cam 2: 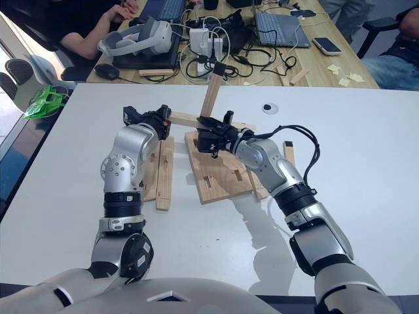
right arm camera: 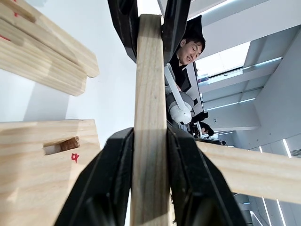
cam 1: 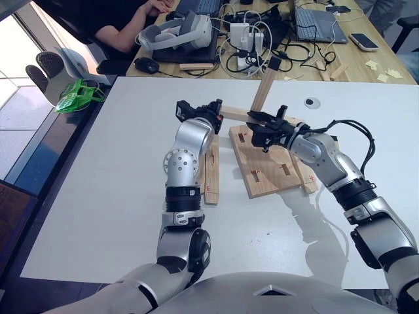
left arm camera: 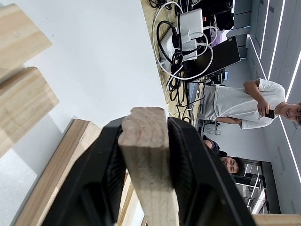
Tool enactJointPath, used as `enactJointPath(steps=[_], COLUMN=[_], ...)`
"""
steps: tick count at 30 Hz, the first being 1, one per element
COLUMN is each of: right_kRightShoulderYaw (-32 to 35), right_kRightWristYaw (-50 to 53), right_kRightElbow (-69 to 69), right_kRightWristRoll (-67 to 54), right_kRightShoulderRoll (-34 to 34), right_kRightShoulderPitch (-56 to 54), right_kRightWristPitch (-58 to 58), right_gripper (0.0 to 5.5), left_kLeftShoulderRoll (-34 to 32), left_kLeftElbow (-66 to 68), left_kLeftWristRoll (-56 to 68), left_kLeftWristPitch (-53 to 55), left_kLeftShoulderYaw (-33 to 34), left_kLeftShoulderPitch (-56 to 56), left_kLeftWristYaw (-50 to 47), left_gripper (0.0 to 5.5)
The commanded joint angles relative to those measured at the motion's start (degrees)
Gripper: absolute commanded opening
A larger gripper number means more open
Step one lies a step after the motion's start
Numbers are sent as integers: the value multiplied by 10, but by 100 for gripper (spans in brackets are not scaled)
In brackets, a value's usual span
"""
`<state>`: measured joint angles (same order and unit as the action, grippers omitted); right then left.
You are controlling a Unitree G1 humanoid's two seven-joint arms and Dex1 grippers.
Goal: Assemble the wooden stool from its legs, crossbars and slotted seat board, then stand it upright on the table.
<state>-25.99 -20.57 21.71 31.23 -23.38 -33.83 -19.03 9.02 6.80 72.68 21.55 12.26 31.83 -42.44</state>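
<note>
Clearly the left fingers (left arm camera: 106, 174) and right fingers (right arm camera: 113, 179) were each clamped on one crossbar (cam 1: 237, 116). It was held level, long axis left to right, above the far edge of the seat board (cam 1: 268, 173) on the bench (cam 1: 131, 196). A leg (cam 1: 267, 85) rose beside it, leaning slightly right. I judged the wood light and stiff, best gripped near the ends.

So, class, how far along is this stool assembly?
Done: a tilted pale wooden leg seems joined to the pale wooden crossbar. In hand: left gripper and right gripper both clamp that crossbar over the flat slotted wooden seat board. Remaining: fitting loose wooden bars beside it, standing upright.
</note>
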Motion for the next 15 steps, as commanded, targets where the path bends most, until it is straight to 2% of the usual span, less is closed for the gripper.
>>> enactJointPath(steps=[1, 2, 3, 6, 9, 12, 15], right_kRightShoulderYaw=[-15, -15, -15, -16, -12, 7, 29], right_kRightWristYaw=[-16, -12, -9, -13, -23, -74, -173], right_kRightElbow=[4, 3, 2, 3, -5, -57, -145], right_kRightWristRoll=[8, 11, 13, 8, -7, -77, -186], right_kRightShoulderRoll=[6, 6, 6, 5, -1, -16, -55], right_kRightShoulderPitch=[-19, -19, -19, -18, -12, 13, 53], right_kRightWristPitch=[-20, -21, -21, -30, -53, -70, -27], right_gripper=[96, 96, 132, 194, 238, 293, 348], left_kLeftShoulderRoll=[82, 82, 79, 76, 76, 62, 9], left_kLeftElbow=[-12, -12, -12, -11, -12, -8, -1], left_kLeftWristRoll=[5, 5, 4, 5, 8, -7, -60], left_kLeftWristPitch=[7, 7, 11, 15, 1, -11, -14], left_kLeftShoulderYaw=[-26, -27, -29, -34, -32, -30, -41], left_kLeftShoulderPitch=[129, 129, 128, 127, 130, 137, 153], left_kLeftWristYaw=[-8, -9, -10, -10, -6, 6, 42], left_gripper=[118, 118, 118, 103, 103, 103, 102])
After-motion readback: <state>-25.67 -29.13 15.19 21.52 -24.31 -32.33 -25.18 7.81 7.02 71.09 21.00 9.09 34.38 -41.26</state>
